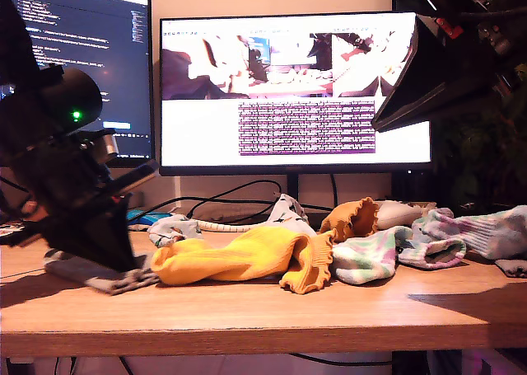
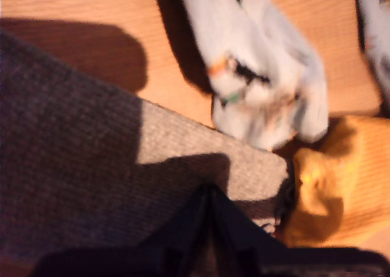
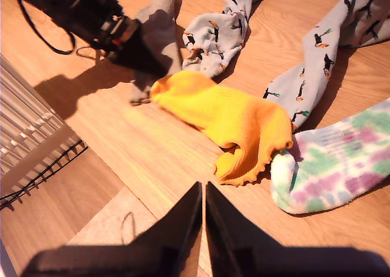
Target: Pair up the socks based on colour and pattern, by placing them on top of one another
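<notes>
**Socks spread on desk; first gripper down on the grey sock**

Exterior view: wooden desk (image 1: 272, 313) with two monitors (image 1: 296, 91) behind. At the exterior view's left, my first gripper (image 1: 105, 255) is low over a plain grey ribbed sock (image 1: 99, 276) lying flat on the desk. Just beside it, toward the centre, lies a mustard-yellow ribbed sock with frilly cuff (image 1: 247, 258). Behind that, a second mustard-yellow frilly sock (image 1: 350, 218) and a pale grey-blue sock with small printed figures (image 1: 284, 212). At the exterior view's right, a pastel green-purple-white blotched fuzzy sock (image 1: 370, 255), with a second blotched fuzzy sock (image 1: 486, 231) further right. My second gripper (image 1: 387, 119) hangs high at the upper right, well above the desk.

First wrist view: jaws drawn together to a point, tips on the grey ribbed fabric; cannot tell whether any fabric is pinched. The yellow toe touches the grey sock's edge. A printed pale sock (image 2: 262, 82) lies beyond.

Second wrist view: jaws closed, blades nearly touching, nothing between them, above bare desk. Yellow sock centre, blotched sock touching its cuff, two printed socks beyond. A wire rack (image 3: 33, 149) sits beside the desk.
</notes>
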Robot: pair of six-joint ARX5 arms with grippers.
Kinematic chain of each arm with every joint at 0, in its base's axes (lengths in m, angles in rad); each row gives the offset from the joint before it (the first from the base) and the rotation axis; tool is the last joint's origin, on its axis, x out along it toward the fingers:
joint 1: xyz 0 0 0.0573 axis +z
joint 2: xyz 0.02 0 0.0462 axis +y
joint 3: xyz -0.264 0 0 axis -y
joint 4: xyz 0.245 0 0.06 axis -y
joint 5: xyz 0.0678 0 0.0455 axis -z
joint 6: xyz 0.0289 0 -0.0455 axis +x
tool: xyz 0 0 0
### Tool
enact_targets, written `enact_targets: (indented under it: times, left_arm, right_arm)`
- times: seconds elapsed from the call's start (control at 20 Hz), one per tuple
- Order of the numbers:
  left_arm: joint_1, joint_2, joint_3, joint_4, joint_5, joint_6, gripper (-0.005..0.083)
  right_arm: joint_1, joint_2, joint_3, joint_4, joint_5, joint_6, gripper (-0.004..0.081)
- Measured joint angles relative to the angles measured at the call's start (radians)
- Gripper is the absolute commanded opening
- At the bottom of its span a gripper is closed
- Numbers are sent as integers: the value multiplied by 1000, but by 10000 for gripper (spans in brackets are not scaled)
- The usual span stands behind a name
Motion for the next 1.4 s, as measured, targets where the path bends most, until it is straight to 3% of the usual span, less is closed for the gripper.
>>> enact_targets:
  times: [0.25, 0.5, 0.6, 0.7, 1.0, 1.4]
  left_arm:
    - [2, -35, 27, -253, -75, 185, -19]
    - [-11, -56, 43, -426, -333, 346, -19]
    - [-13, -58, 42, -459, -479, 388, -19]
    - [-14, -58, 37, -462, -555, 444, -19]
    - [-40, -54, 57, -485, -552, 478, -19]
    - [-22, -134, 50, -410, -324, 432, -19]
  right_arm:
    - [0, 0, 0, 2, -6, 0, -10]
    - [0, 0, 0, 5, -46, 0, -10]
    - [0, 0, 0, 11, -56, 0, -10]
    - [0, 0, 1, 13, -56, 1, -10]
    - [0, 0, 2, 13, -56, 1, -10]
    - [0, 0, 2, 13, -57, 1, -10]
